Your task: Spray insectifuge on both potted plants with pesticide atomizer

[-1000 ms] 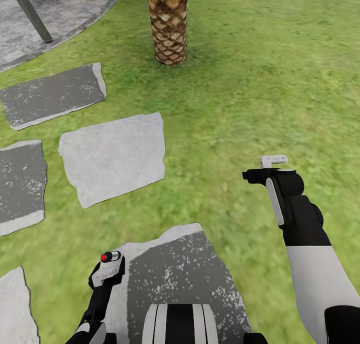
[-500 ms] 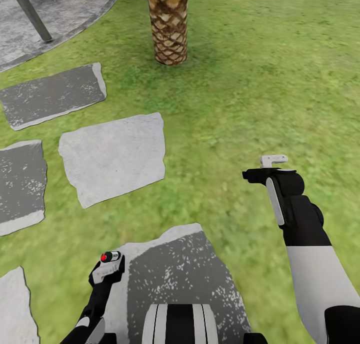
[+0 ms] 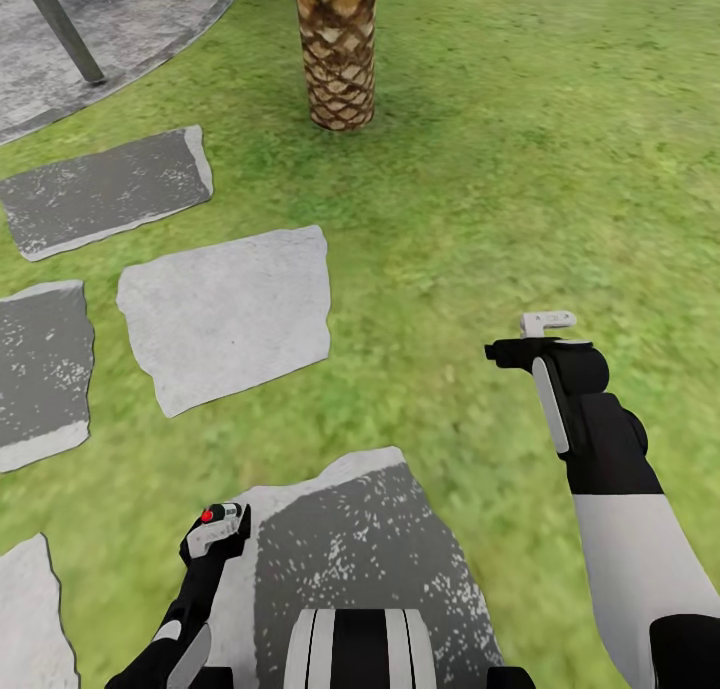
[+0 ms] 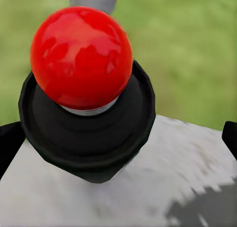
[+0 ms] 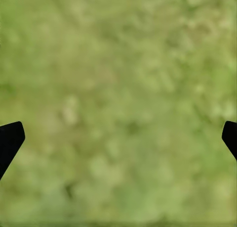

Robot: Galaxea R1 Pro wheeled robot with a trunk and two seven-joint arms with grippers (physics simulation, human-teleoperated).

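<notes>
The left gripper is hovering over the far-left corner of the big speckled stepping stone, the one lying right in front of the robot's trunk. The pesticide atomizer is sitting in that gripper, its top pointing up. In the left wrist view the atomizer is showing a shiny red round cap on a wide black collar, close to the camera, with the stone's pale surface behind it. The dark fingertips are standing wide at the picture's edges. One seems to be just beside the collar and the other is apart from it, so I cannot tell whether the left gripper is actually clamping the bottle.

The right gripper is hanging over bare lawn, beyond the stone's far-right corner and well apart from the atomizer. Its fingers are spread wide with nothing but blurred grass between them.

Further from the stone, straight ahead, a scaly brown palm trunk is rising out of the grass.
</notes>
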